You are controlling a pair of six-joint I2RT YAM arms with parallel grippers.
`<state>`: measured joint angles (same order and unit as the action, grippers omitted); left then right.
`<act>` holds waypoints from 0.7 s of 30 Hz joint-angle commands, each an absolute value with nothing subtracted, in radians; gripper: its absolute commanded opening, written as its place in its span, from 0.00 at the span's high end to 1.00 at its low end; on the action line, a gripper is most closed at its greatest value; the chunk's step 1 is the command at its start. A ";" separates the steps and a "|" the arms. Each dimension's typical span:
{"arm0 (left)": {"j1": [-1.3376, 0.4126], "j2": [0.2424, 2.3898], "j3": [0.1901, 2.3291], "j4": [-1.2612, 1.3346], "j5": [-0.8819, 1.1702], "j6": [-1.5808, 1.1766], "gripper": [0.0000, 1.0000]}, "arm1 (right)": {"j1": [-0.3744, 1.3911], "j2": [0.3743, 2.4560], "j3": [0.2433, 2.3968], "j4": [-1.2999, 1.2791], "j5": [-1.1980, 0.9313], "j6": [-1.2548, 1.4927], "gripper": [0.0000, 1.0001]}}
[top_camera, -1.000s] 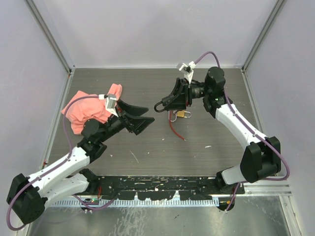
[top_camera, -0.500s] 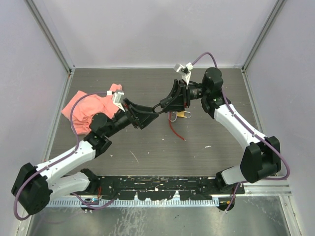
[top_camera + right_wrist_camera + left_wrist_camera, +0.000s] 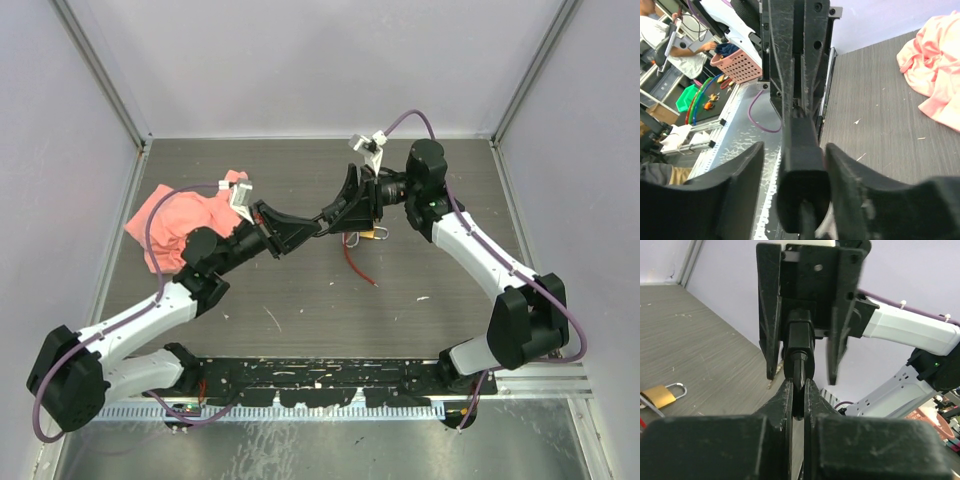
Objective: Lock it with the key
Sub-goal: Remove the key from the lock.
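Showing a key passed between two grippers in the air, up and to the left of the padlock (image 3: pixel 372 232), which lies on the table (image 3: pixel 300 300).

Well left of the padlock lies a crumpled pink cloth (image 3: pixel 185 222), clear of the work. Nearer it, the left gripper (image 3: pixel 799 384) has its jaws pressed together on the thin end of a black piece, taken here to be the key (image 3: pixel 800 335). Just left of and above the padlock, the right gripper (image 3: pixel 796 146) has its jaws part-way apart around the thick end of the same piece. It appears to be letting go of that end, though the contact itself is hard to see.

Risk: with the right gripper's open jaws still around the small key, a pull by either arm before they are clear could twist the key or flick it free. The left grip is on the narrow end only, so the key may pivot now that it is held there alone.

A red cord (image 3: pixel 357 262) trails from the padlock toward the arm bases and could snag. The right gripper's fingers are up and to the left of the padlock, well above the table.
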<state>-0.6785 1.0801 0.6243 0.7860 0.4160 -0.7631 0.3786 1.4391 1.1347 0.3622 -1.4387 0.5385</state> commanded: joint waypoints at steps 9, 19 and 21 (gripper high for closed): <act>-0.535 0.869 0.467 0.733 0.483 -0.808 1.00 | 0.217 1.408 1.204 0.262 -1.417 0.396 0.08; -0.422 0.803 0.528 0.600 0.802 -0.706 1.00 | 0.266 1.384 1.071 0.197 -1.402 0.105 0.07; -0.407 0.831 0.539 0.634 0.838 -0.721 1.00 | 0.303 1.367 1.044 0.196 -1.397 0.067 0.08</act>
